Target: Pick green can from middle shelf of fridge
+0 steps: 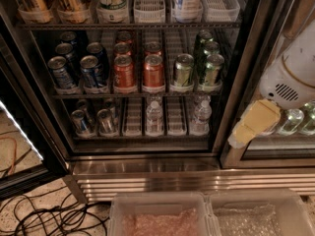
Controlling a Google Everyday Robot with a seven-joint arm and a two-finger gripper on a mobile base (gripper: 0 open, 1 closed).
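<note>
The green can (183, 71), pale olive with a silver top, stands at the front of its lane on the middle shelf (133, 96) of the fridge (147, 180). It is just left of three darker green cans (211, 69). My gripper (249, 126), yellowish at the end of a white arm (290, 75), hangs in front of the dark door frame (235, 97). It is to the right of the can, lower than it, and well apart from it. It holds nothing that I can see.
Blue cans (78, 72) and orange-red cans (139, 72) fill the shelf's left lanes. Tall bottles (113, 1) stand above, water bottles (154, 117) and cans below. Two plastic bins (206, 215) sit in front at the bottom. Cables (44, 215) lie on the floor at left.
</note>
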